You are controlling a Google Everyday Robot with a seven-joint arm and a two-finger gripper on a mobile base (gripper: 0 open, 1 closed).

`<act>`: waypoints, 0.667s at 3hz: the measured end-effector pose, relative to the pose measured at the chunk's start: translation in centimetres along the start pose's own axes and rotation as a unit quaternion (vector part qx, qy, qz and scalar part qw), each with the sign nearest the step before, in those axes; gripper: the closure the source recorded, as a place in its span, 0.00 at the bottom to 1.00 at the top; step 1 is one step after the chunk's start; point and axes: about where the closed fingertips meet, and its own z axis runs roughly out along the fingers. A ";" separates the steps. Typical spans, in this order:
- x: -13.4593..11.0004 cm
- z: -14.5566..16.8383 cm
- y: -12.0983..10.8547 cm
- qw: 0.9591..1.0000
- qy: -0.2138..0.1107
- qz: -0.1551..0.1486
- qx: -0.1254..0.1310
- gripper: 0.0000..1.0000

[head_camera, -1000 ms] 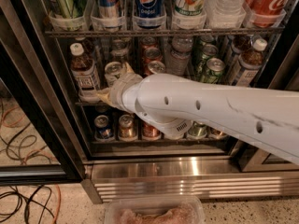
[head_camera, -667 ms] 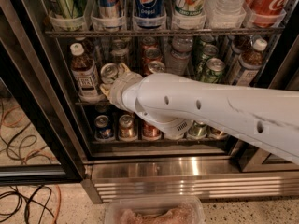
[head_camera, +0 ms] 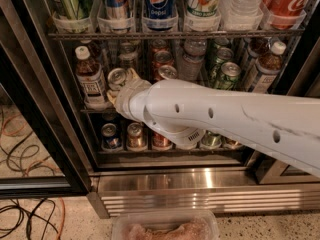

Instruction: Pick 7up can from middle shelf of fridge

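The fridge (head_camera: 165, 184) has its middle shelf (head_camera: 95, 109) full of drinks. The gripper (head_camera: 123, 86) is right against a silver-topped can (head_camera: 116, 77) there. The gripper is closed.

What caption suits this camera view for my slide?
Robot end effector at a silver-topped can on the middle shelf of the fridge.

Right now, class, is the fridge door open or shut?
Open: the arm reaches inside the fridge to the middle shelf, its tool at a silver-topped can, no glass in front of it.
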 end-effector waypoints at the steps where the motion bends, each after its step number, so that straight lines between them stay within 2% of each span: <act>1: 0.0 0.0 0.0 1.000 0.000 0.000 0.000 1.00; 2: -1.1 -0.7 -0.2 1.000 -0.011 0.006 0.004 1.00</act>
